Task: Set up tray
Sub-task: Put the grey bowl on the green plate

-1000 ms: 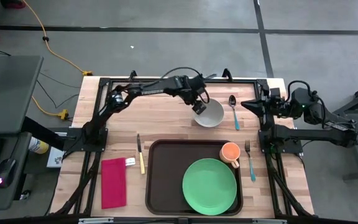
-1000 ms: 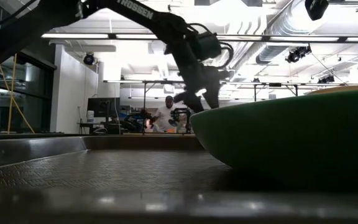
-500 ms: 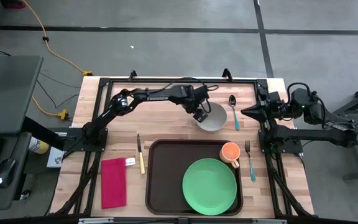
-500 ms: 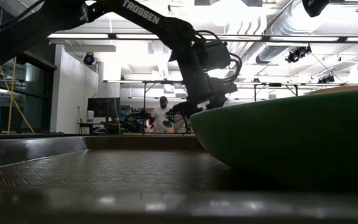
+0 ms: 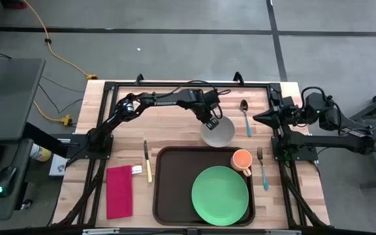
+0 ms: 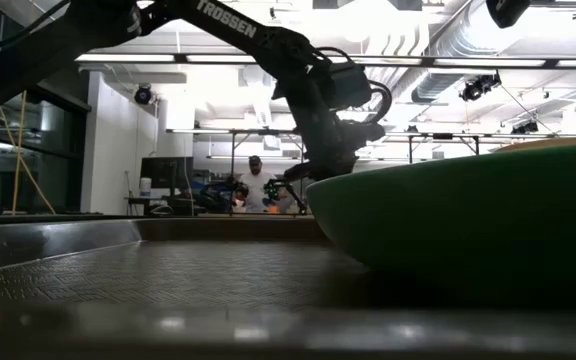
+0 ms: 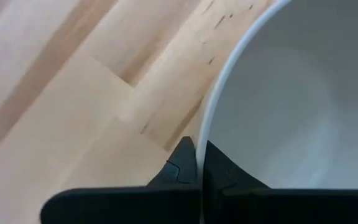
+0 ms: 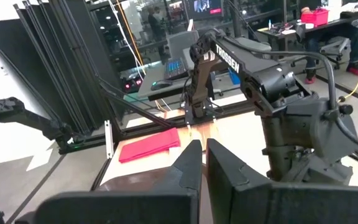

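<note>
The left claw [image 5: 212, 122] is clamped on the rim of the white bowl [image 5: 218, 132], with the brown tray [image 5: 175, 186] just in front of the bowl on the counter [image 5: 175, 127]. The right claw [image 5: 258, 118], fingers together, waits well apart.

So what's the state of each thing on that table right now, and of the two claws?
Left gripper: shut on the white bowl's rim.
White bowl: upright, on the wood behind the tray.
Right gripper: shut, empty, parked at the table's right edge.
Tray: flat, holding plate and cup.
Green plate: flat on tray.
Orange cup: upright, in the tray's corner.
Red napkin: folded, left of tray.
</note>
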`<state>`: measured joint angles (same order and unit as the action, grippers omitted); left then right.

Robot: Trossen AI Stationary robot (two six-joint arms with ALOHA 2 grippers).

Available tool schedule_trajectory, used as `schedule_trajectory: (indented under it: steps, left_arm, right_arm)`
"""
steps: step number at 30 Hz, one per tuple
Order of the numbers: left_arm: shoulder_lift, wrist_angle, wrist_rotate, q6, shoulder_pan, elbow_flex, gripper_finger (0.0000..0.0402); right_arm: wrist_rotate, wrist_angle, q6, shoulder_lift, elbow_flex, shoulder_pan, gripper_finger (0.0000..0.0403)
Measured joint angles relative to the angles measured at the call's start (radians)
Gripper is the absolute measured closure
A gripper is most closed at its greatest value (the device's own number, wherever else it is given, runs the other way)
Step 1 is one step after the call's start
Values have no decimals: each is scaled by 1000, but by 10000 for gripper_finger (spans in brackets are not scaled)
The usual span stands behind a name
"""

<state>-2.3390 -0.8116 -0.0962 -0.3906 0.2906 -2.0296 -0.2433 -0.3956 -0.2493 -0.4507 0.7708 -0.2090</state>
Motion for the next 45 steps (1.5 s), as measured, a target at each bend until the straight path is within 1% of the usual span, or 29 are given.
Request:
schedule_trajectory:
  steps: [3, 6, 10, 13, 14, 16, 17, 19, 22, 26, 31, 34, 38, 40, 44, 45]
  left_arm:
    - [9, -16, 4, 26, 6, -7, 382]
    - [10, -45, 37, 63, 14, -52, 382]
    - [11, -154, 47, 155, 41, -182, 383]
    - [11, -297, 42, 239, 61, -305, 383]
    - [15, -321, 31, 271, 66, -328, 383]
    - [84, -293, -20, 305, 76, -279, 383]
    - [113, -315, -61, 326, 84, -266, 383]
    - [159, -359, -103, 367, 82, -270, 383]
    - [216, -451, -115, 390, 66, -282, 383]
    - [275, -506, -110, 386, 0, -287, 383]
    - [294, -491, -98, 312, -121, -287, 383]
    - [294, -490, -71, 249, -202, -287, 383]
    - [274, -453, -13, 142, -306, -286, 383]
    - [259, -448, 36, 80, -351, -285, 383]
    - [226, -421, 113, -46, -425, -285, 383]
    - [210, -387, 127, -79, -440, -288, 383]
  right_arm:
    - [0, -15, 2, 0, 0, 0, 402]
    - [0, -20, 3, 0, 0, 0, 402]
    - [0, -21, -2, 0, 0, 0, 402]
    - [0, -22, 2, 0, 0, 0, 402]
    - [0, -22, 3, 0, 0, 0, 402]
    - [0, -23, 3, 0, 0, 0, 402]
    - [1, -25, 3, 0, 0, 0, 402]
    - [0, -28, 6, 1, 0, 0, 402]
    - [1, -31, 22, 1, 0, 0, 402]
    - [1, -34, 45, 1, 0, 0, 402]
    - [5, -33, 63, 1, 0, 0, 402]
    - [8, -33, 67, 1, 0, 0, 402]
    - [8, -33, 67, 1, 0, 0, 402]
    - [8, -33, 67, 1, 0, 0, 402]
    - [8, -33, 67, 0, 0, 0, 402]
    - [8, -33, 66, 1, 0, 0, 402]
